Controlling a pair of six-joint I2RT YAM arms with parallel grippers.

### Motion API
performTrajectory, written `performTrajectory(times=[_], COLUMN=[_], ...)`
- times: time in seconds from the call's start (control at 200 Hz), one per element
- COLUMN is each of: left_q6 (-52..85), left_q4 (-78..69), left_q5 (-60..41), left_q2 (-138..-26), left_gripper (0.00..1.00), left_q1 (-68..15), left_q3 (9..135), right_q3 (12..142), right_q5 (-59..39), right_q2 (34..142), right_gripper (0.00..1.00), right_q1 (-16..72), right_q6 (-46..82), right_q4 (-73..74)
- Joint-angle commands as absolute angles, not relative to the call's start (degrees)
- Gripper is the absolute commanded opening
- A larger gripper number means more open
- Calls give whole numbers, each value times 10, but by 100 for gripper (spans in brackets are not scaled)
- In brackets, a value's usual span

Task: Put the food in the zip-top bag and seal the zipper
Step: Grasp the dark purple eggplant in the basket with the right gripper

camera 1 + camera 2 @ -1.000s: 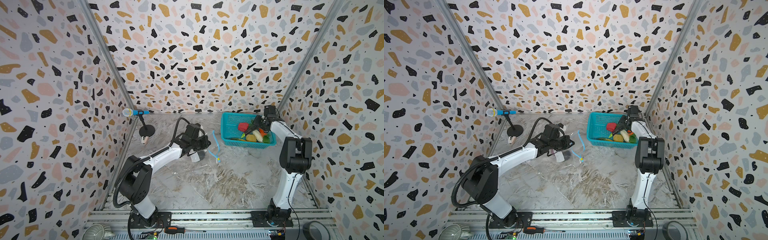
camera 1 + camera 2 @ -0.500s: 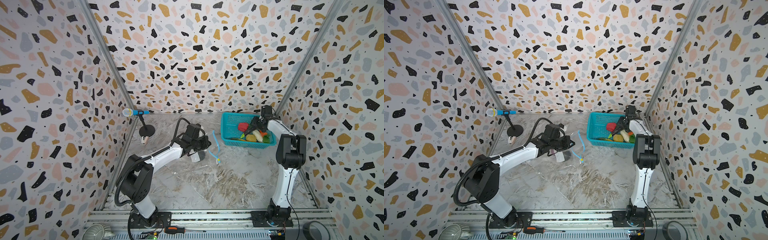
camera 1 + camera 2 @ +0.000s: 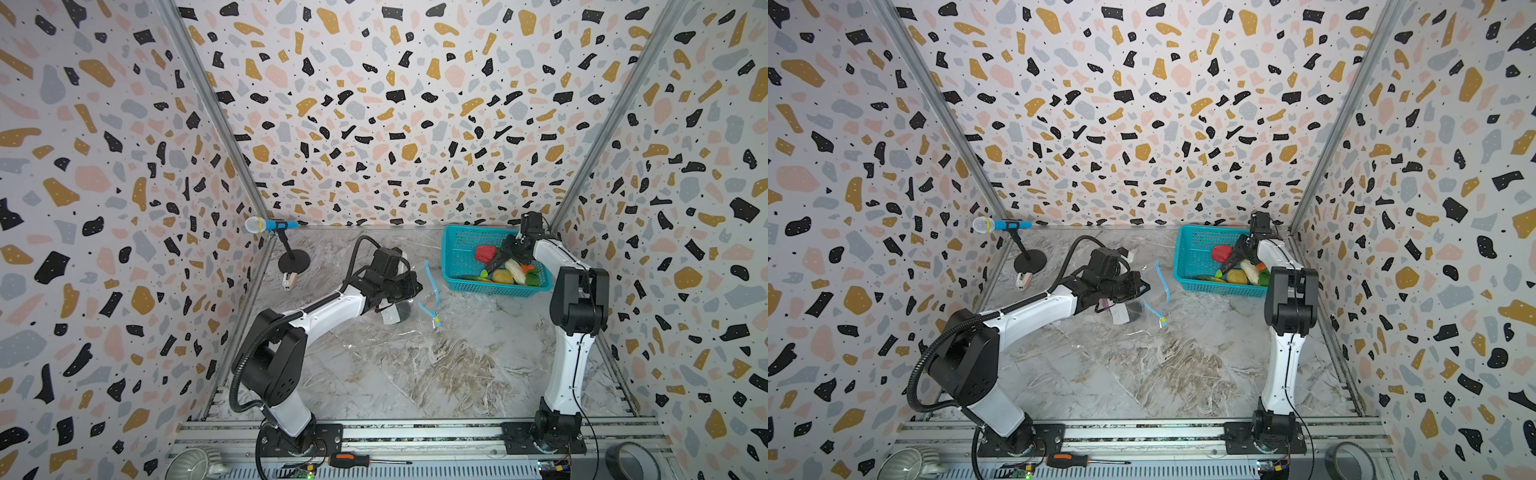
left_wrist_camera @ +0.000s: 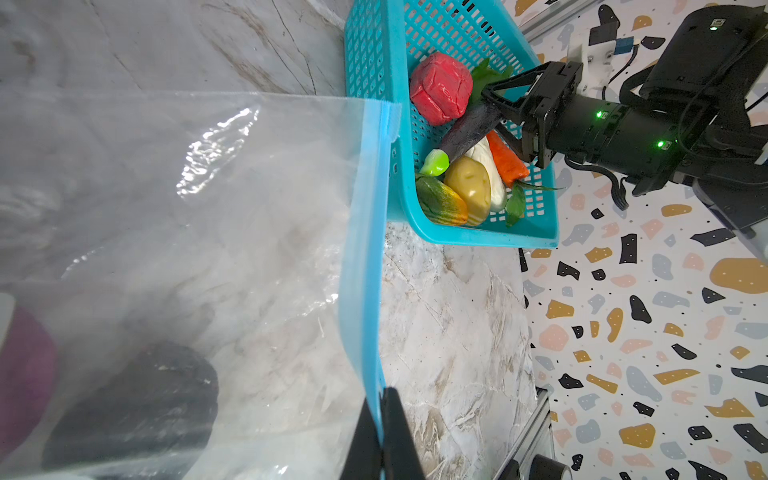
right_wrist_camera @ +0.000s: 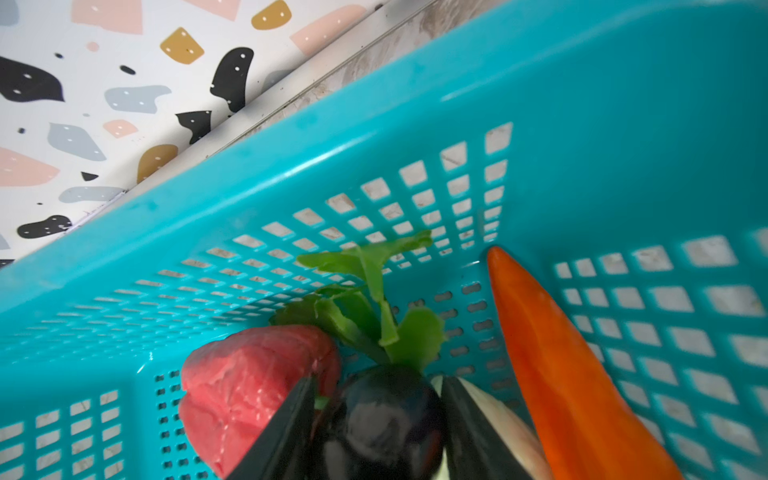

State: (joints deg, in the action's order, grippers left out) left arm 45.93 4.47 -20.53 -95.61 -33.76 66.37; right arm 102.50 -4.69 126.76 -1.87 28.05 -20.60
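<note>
The right gripper (image 5: pixel 378 384) is closing on the aubergine (image 5: pixel 382 419) inside the teal basket (image 4: pixel 478 239), one finger at each flank. The skin is glossy and rounded, so it is judged light but slippery, and the thick mid-body is the safer hold. Beside the fingers lie the red pepper (image 4: pixel 440 87), carrot (image 4: pixel 505 160), white piece (image 4: pixel 494 183) and yellow piece (image 4: pixel 469 189). The left gripper (image 4: pixel 379 401) pinches the zipper (image 4: pixel 361 249) of the zip-top bag (image 4: pixel 208 208) — limp film, best held by this stiffer strip. Close beside its fingers, the bag holds a purple piece (image 4: pixel 23 374) and a dark round piece (image 4: pixel 137 407).
</note>
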Motion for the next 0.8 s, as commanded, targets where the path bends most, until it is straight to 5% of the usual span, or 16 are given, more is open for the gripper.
performTrajectory(times=[0.0,0.506,0.796], left_q6=[460,461,461], left_q4=[29,26,26], left_q5=[-210,-209,-208], left_q2=[-963,-963,-961], left_gripper=[0,0,0], left_q1=[-334,-334,-334], left_q3=[675,671,669], right_q3=[1043,1028,1027], right_q5=[-62,-125,-143], right_q2=[1262,1267,1276], right_gripper=[49,65,57], right_q1=[-19,-24,-25], right_q6=[278,295,296], right_q4=[-216,-216,-217])
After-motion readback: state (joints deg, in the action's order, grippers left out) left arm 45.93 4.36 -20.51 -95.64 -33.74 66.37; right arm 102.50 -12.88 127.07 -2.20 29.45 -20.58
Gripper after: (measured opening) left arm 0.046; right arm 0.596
